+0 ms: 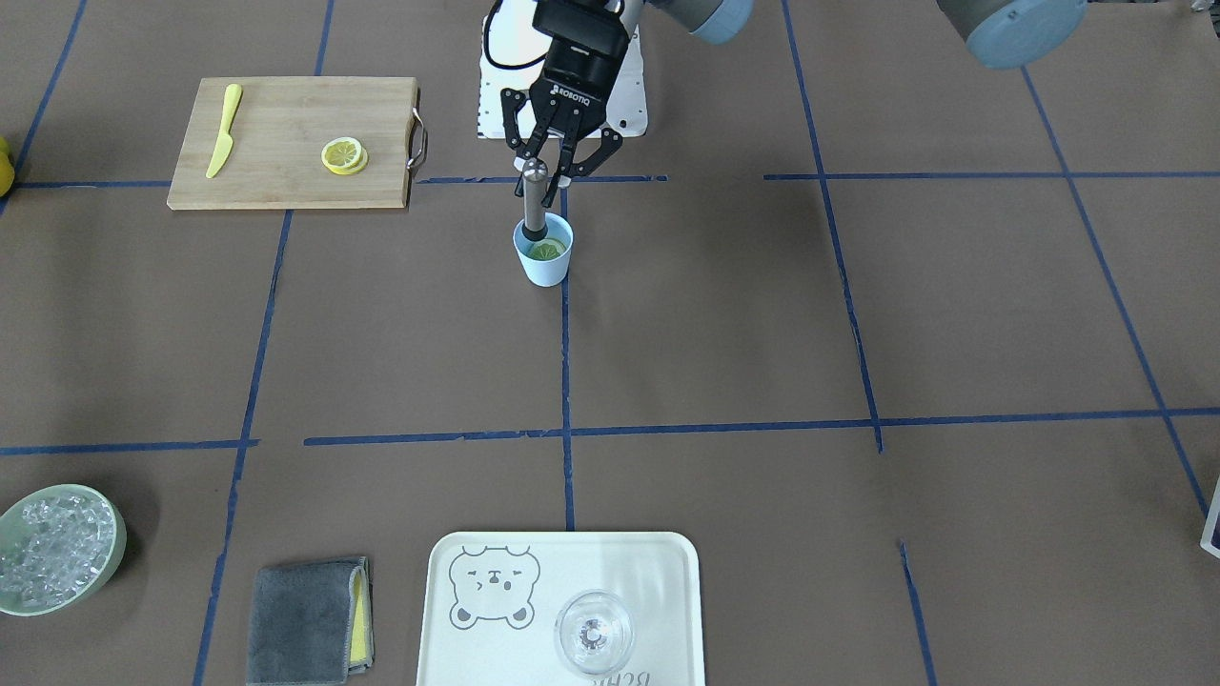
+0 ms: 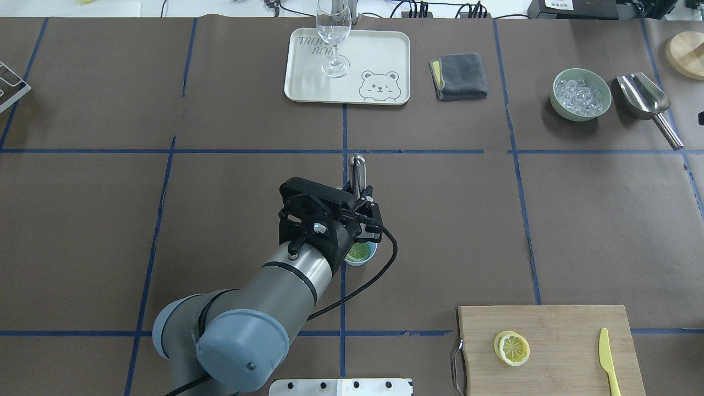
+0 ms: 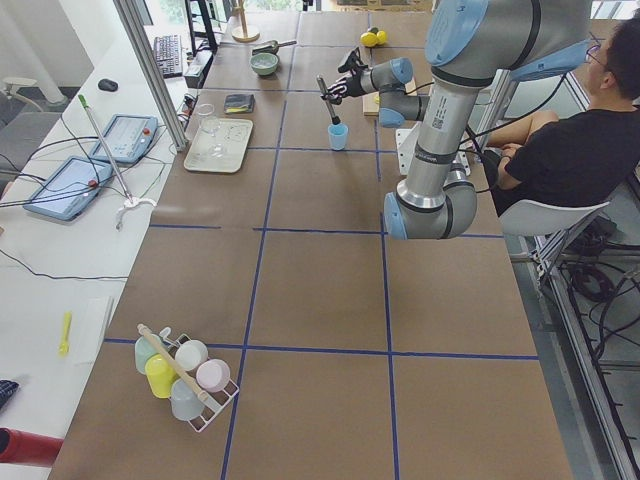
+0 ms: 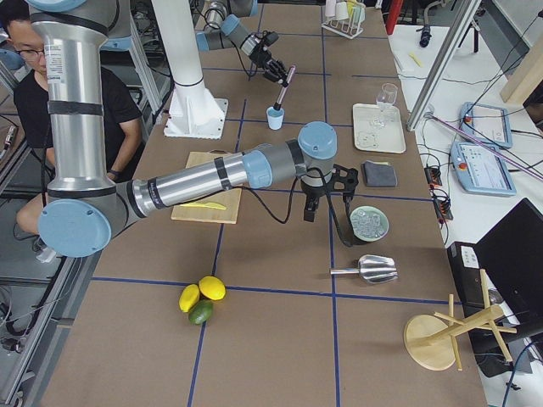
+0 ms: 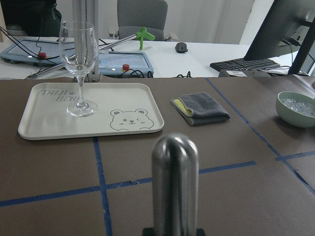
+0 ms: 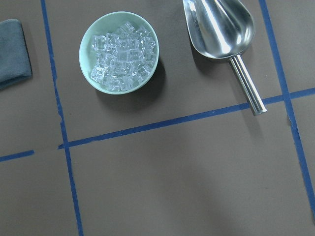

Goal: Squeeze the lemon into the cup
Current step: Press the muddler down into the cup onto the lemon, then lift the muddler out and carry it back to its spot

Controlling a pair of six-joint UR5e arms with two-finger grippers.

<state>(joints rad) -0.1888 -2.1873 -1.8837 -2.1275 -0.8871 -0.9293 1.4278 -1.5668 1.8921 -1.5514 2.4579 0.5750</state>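
Where blue tape [image 1: 565, 381] grids brown table [image 1: 724, 314], cup [image 1: 545, 269], muddler [image 1: 532, 205], white desk [image 5: 197, 54] beyond.

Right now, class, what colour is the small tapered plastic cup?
The small tapered plastic cup is light blue, best seen in the exterior front-facing view.

Overhead, my left gripper [image 2: 364, 201] blocked most of the cup [image 2: 367, 259]; only a sliver of lime [image 2: 358, 252] showed. Lower end of the muddler [image 1: 532, 205] sat just above the cup. My right gripper [image 4: 327, 191] was too small in the side view to read its jaws.
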